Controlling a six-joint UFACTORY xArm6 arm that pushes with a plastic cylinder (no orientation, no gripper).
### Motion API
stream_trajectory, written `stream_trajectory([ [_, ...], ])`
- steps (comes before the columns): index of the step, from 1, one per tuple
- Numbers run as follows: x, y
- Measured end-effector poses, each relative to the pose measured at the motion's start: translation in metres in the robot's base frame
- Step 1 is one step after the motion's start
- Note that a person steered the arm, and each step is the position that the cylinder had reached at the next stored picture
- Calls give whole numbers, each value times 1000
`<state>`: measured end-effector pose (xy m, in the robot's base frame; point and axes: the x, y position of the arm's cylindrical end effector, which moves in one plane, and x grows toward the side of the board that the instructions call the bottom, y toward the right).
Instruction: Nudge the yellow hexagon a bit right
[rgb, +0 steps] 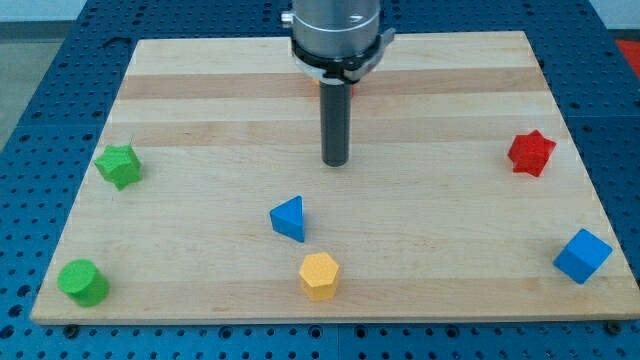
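Six blocks lie in plain view on the worktop (200, 90). From the view's left: green cylinder (82, 282), green star (119, 165), blue triangle (289, 218), yellow hexagon (320, 275), red star (530, 153), blue cube (582, 255). The end effector, my tip (335, 163), is a bare rod grasping nothing. The hexagon lies below it, near the bottom edge; a rightward push requires contact on its left face.

One cam, high front, angled down, mid-range; whole wooden board (200, 120) in frame.
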<state>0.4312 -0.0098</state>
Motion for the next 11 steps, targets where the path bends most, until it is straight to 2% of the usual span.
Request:
stream_trajectory([
  [1,21,-44],
  [2,61,-90],
  [5,107,-95],
  [6,160,-104],
  [7,188,-106],
  [8,187,-91],
  [11,187,10],
])
